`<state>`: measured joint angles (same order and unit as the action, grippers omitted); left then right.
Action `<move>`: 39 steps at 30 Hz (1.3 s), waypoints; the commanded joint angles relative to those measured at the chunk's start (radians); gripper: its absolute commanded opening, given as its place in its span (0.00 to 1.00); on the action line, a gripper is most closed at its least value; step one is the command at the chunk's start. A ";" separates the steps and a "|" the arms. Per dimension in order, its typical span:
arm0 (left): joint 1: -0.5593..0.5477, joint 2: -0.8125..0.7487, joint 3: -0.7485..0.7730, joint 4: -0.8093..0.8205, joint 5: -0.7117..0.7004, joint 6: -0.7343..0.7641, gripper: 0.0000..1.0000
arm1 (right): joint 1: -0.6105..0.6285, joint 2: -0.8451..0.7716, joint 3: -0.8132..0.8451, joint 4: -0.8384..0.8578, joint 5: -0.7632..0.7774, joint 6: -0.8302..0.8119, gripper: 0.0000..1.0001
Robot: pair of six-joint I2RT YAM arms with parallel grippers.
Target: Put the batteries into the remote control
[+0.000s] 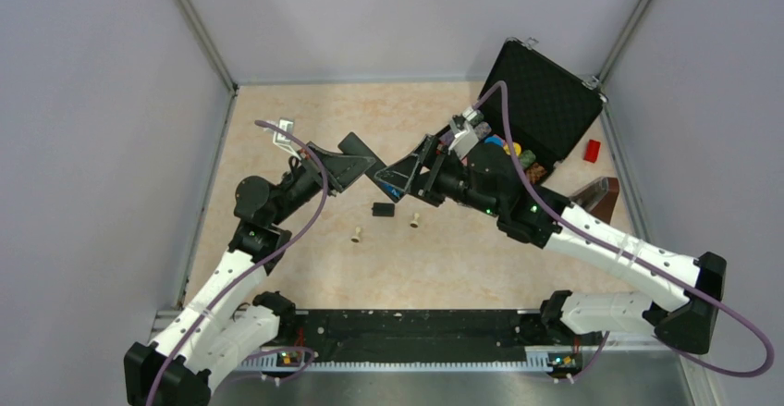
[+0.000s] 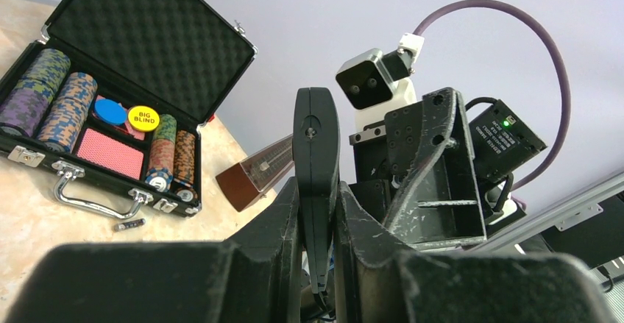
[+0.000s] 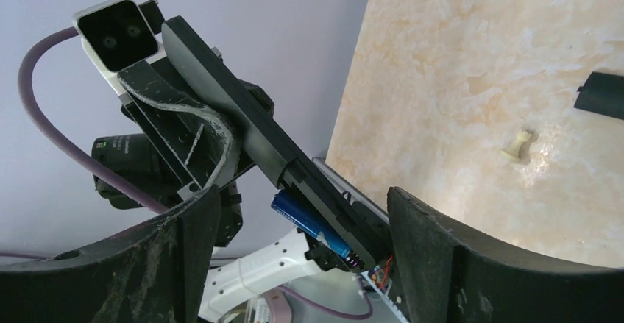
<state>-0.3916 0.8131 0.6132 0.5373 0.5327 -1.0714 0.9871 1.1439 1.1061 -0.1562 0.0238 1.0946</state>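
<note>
Reads to me as robotics lab test cell: plain lilac panels on aluminium posts box bench on three sides; my two white-black arms bolted to black rail at bench near edge.

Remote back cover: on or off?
Off: small black plastic cover lies on the beige marbled table; slim black bar-shaped remote shows an exposed blue cylindrical battery.

Open chip case, 2 beige pegs, brn metronome nr case.
</note>
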 commanded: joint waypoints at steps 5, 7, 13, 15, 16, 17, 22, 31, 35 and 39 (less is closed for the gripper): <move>-0.001 -0.020 0.033 0.048 0.000 0.007 0.00 | -0.005 0.010 -0.012 0.078 -0.017 0.044 0.67; -0.001 -0.022 0.034 0.042 -0.005 0.005 0.00 | -0.005 0.009 -0.015 0.079 -0.019 0.042 0.64; -0.001 -0.030 0.050 0.009 -0.014 0.003 0.00 | -0.006 0.005 -0.029 0.101 -0.018 0.039 0.55; -0.001 -0.034 0.055 0.002 -0.017 0.006 0.00 | -0.007 0.005 -0.028 0.104 -0.018 0.038 0.52; -0.001 -0.034 0.057 -0.001 -0.018 0.005 0.00 | -0.007 0.006 -0.029 0.106 -0.018 0.039 0.50; -0.001 -0.035 0.059 -0.003 -0.019 0.005 0.00 | -0.006 0.008 -0.028 0.108 -0.018 0.038 0.49; -0.001 -0.041 0.061 -0.005 -0.028 -0.006 0.00 | -0.006 0.010 -0.029 0.114 -0.044 0.034 0.45; -0.001 -0.037 0.065 0.017 -0.039 -0.050 0.00 | -0.008 0.023 -0.019 0.136 -0.070 0.007 0.44; -0.001 -0.030 0.063 0.031 -0.044 -0.071 0.00 | -0.007 0.031 -0.012 0.147 -0.091 -0.018 0.44; -0.001 -0.021 0.068 0.025 -0.060 -0.084 0.00 | -0.006 0.029 -0.015 0.148 -0.108 -0.034 0.44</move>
<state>-0.3897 0.7879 0.6376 0.4999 0.4881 -1.1294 0.9764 1.1606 1.0733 -0.0582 -0.0181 1.0973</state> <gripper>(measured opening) 0.197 0.444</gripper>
